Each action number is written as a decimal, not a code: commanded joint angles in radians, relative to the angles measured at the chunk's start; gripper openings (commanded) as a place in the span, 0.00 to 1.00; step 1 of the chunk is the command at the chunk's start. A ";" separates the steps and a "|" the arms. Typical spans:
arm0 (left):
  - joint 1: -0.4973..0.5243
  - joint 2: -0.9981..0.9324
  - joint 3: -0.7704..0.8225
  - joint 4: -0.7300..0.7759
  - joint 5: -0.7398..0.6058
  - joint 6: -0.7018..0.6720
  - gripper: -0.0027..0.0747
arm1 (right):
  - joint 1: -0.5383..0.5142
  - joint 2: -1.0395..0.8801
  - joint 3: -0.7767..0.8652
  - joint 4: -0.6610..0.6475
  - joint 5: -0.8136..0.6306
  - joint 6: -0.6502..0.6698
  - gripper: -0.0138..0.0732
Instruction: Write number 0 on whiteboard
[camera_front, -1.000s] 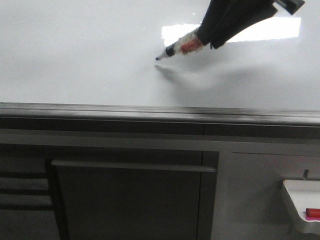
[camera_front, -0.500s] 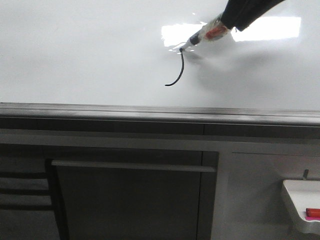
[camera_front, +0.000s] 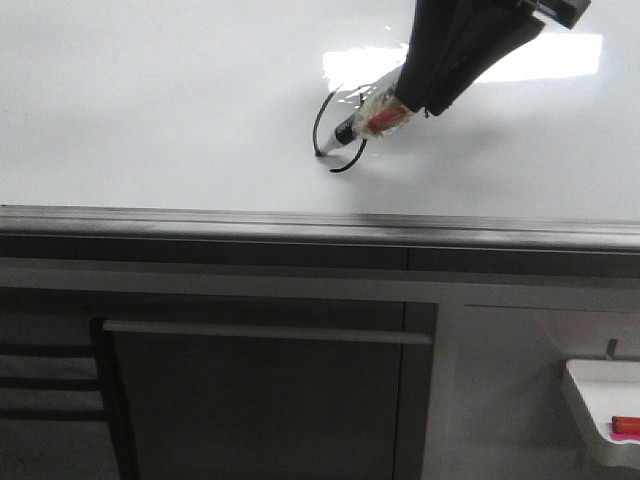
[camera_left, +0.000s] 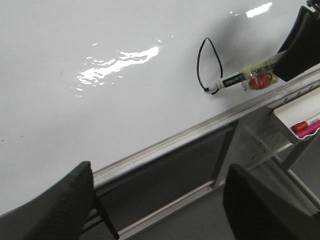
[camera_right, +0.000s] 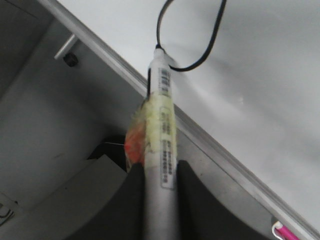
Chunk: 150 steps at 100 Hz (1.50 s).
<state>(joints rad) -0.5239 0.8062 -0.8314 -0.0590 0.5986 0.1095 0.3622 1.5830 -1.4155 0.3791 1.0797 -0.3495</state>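
The whiteboard (camera_front: 150, 110) is large, glossy and white, with a grey metal edge strip along its near side. A thin black oval line, the number 0 (camera_front: 318, 118), stands on it, with a small gap showing at its lower end; it also shows in the left wrist view (camera_left: 199, 62) and the right wrist view (camera_right: 216, 35). My right gripper (camera_front: 425, 85) is shut on a white marker (camera_front: 360, 125) wrapped in yellow and red tape. The marker's tip touches the board at the oval's lower left. My left gripper (camera_left: 157, 200) is open and empty, off the board's near edge.
A small white tray (camera_front: 600, 400) with a red and a pink marker hangs at the lower right below the board. A dark cabinet front with a long grey handle (camera_front: 265, 332) lies under the board's edge strip. A bright light reflection (camera_front: 560, 55) lies on the board.
The marker first drew the right stroke upward from the bottom, then came round the top and down the left side. The line has grown from nothing to a nearly closed oval.
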 joint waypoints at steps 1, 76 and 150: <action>0.004 -0.003 -0.027 -0.009 -0.071 -0.009 0.67 | -0.007 -0.029 -0.030 -0.042 -0.001 0.003 0.15; -0.017 0.004 -0.029 -0.269 0.000 0.431 0.67 | 0.000 -0.562 0.257 0.054 -0.031 -0.401 0.15; -0.369 0.414 -0.298 -0.440 0.190 0.750 0.67 | 0.120 -0.577 0.354 0.267 -0.010 -0.795 0.15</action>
<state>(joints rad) -0.8836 1.2110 -1.0679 -0.4679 0.8007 0.8600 0.4775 1.0101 -1.0377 0.6031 1.1370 -1.0963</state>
